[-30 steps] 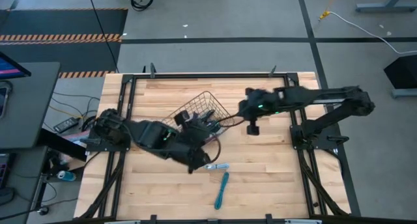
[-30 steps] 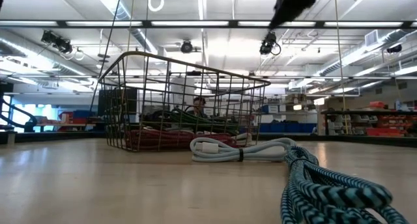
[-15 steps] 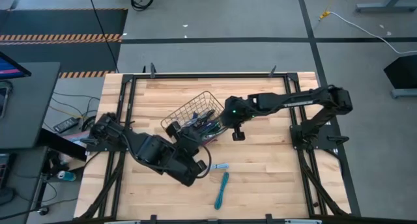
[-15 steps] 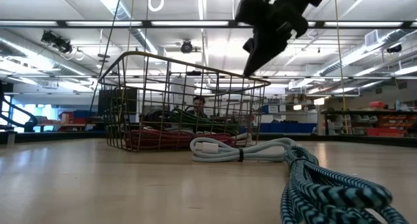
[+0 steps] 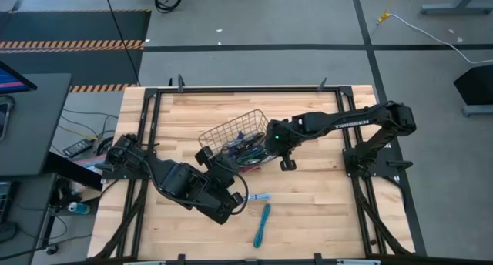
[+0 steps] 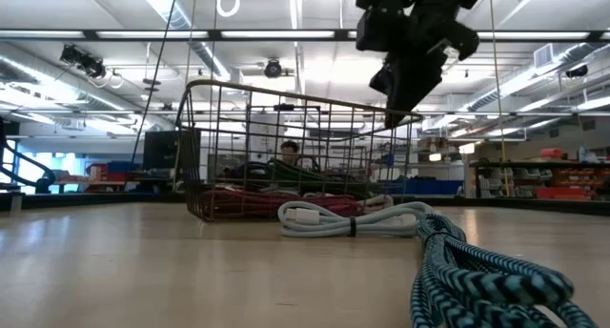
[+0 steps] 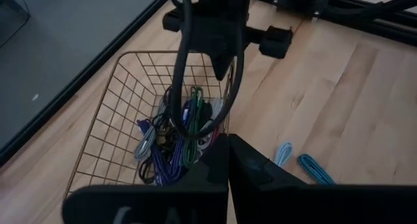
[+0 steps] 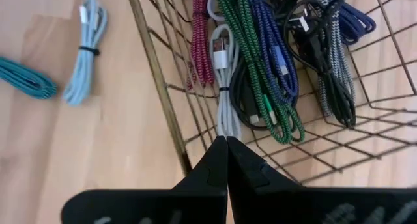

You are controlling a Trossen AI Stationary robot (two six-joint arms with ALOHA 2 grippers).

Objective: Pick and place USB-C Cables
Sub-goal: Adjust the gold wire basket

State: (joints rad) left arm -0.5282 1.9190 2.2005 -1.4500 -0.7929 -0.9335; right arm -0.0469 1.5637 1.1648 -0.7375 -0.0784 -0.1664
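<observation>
The wire mesh basket (image 5: 231,132) stands on the table's middle and holds several bundled USB-C cables (image 8: 260,68) in green, blue, maroon, white and black. A light-blue cable (image 5: 258,197) and a teal cable (image 5: 262,223) lie on the wood toward the near edge. My right gripper (image 8: 226,140) is shut, and its tips are just inside the basket's rim (image 6: 393,118) on the side toward the table's right. My left gripper (image 7: 228,138) is shut and empty. It hangs high over the basket's near corner (image 5: 219,161). My right gripper's shut fingertips (image 8: 218,152) stand at the inner side of the basket's rim wire (image 8: 186,149), coming from above and slanting down. The fingers hide the exact spot, so I cannot tell whether they press on the wire. The basket rests flat on the table.
The black frame rails (image 5: 350,153) run along the table's sides. Bare wood lies right of the basket and along the far edge. The right arm's own black cord loops in front of the left wrist view (image 7: 186,68).
My right gripper has come down and toward the table's left, reaching the basket's rim. The basket has slid a little toward the table's right and turned about, still flat on the wood. My left arm has drawn back slightly toward the near edge.
</observation>
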